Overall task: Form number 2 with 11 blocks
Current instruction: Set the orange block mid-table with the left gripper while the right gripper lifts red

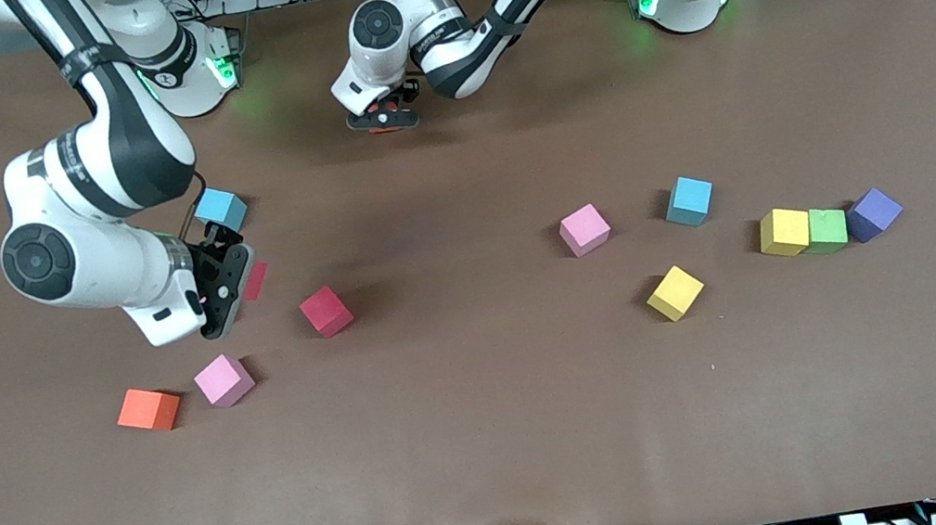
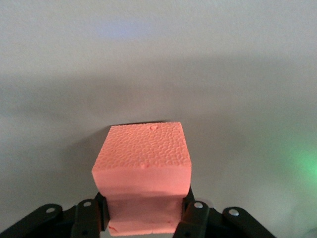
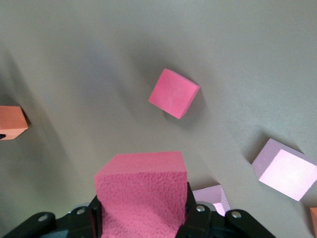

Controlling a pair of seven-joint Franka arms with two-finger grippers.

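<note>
My left gripper (image 1: pixel 382 119) is shut on an orange block (image 1: pixel 383 128) (image 2: pixel 142 166), low over the table close to the arm bases. My right gripper (image 1: pixel 231 281) is shut on a red block (image 1: pixel 255 280) (image 3: pixel 141 191), over the table beside a light blue block (image 1: pixel 221 209). Loose blocks lie scattered: red (image 1: pixel 326 311) (image 3: pixel 174 93), pink (image 1: pixel 224 380) (image 3: pixel 286 168), orange (image 1: pixel 149 410) (image 3: pixel 12 122), pink (image 1: pixel 585 230), light blue (image 1: pixel 689 201), yellow (image 1: pixel 675 293), yellow (image 1: pixel 784 232) and purple (image 1: pixel 875 214). The number 2 is not in view.
A green cube (image 1: pixel 826 230) sits between the yellow and purple blocks toward the left arm's end. The brown table (image 1: pixel 497 446) is bare across its wide strip nearest the front camera and in the middle between the two groups.
</note>
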